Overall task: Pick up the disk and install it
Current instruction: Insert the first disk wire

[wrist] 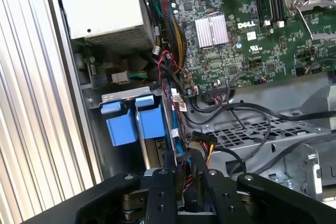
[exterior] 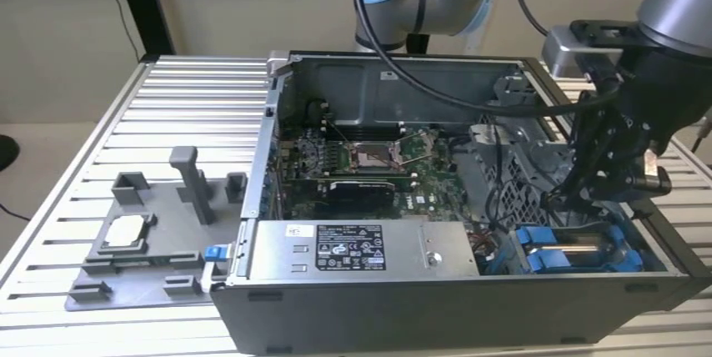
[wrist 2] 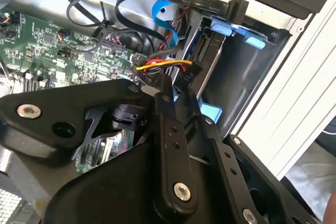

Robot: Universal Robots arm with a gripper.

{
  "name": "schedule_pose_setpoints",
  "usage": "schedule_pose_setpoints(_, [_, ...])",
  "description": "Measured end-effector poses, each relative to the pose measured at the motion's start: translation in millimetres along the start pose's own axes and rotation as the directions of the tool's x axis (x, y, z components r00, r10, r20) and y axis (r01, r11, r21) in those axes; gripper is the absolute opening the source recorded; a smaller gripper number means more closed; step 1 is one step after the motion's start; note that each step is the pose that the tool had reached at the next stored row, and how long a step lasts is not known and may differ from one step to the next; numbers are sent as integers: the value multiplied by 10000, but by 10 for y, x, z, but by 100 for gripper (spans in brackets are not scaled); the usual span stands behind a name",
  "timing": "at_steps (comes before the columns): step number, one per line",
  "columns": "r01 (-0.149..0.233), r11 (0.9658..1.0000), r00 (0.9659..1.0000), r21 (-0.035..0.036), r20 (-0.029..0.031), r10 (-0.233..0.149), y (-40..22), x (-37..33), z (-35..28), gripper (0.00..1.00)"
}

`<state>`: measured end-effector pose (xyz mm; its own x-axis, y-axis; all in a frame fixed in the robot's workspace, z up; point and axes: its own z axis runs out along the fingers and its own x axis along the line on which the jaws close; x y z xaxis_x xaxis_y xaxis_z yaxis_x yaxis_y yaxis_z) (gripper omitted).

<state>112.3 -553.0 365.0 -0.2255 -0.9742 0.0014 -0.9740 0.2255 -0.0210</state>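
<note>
The disk point(exterior: 581, 250) sits in the corner bay of the computer case point(exterior: 333, 307), just beside the gripper point(exterior: 563, 203). Whether the jaws are clenched or released, I cannot tell. A red-and-yellow cable point(wrist 2: 165, 65) lies close by the gripper, and the motherboard point(wrist: 247, 40) is deeper inside the case.

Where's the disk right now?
The disk sits in a bay of the computer case at the exterior view's lower right, beside the silver power supply box and just below the gripper.
</note>
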Motion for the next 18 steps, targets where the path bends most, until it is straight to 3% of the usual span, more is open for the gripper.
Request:
schedule_pose_setpoints(3, [-1, 10000, 10000, 0, 1, 1, 0, -1, 0, 100])
schedule_pose_setpoints(4, [-1, 10000, 10000, 0, 1, 1, 0, -1, 0, 0])
schedule_pose_setpoints(9, [-1, 10000, 10000, 0, -3, 1, 0, -1, 14, 0])
schedule_pose_setpoints(11, [0, 10000, 10000, 14, -58, 0, 0, -1, 23, 0])
schedule_pose_setpoints(12, [4, 10000, 9998, 46, -199, -3, 0, -1, 25, 0])
schedule_pose_setpoints(15, [20, 9999, 9973, 167, -731, -8, -11, -5, 25, 0])
schedule_pose_setpoints(16, [25, 9998, 9962, 198, -871, -8, -20, -8, 27, 0])
schedule_pose_setpoints(18, [48, 9997, 9949, 231, -1012, -24, -38, -14, 45, 0])
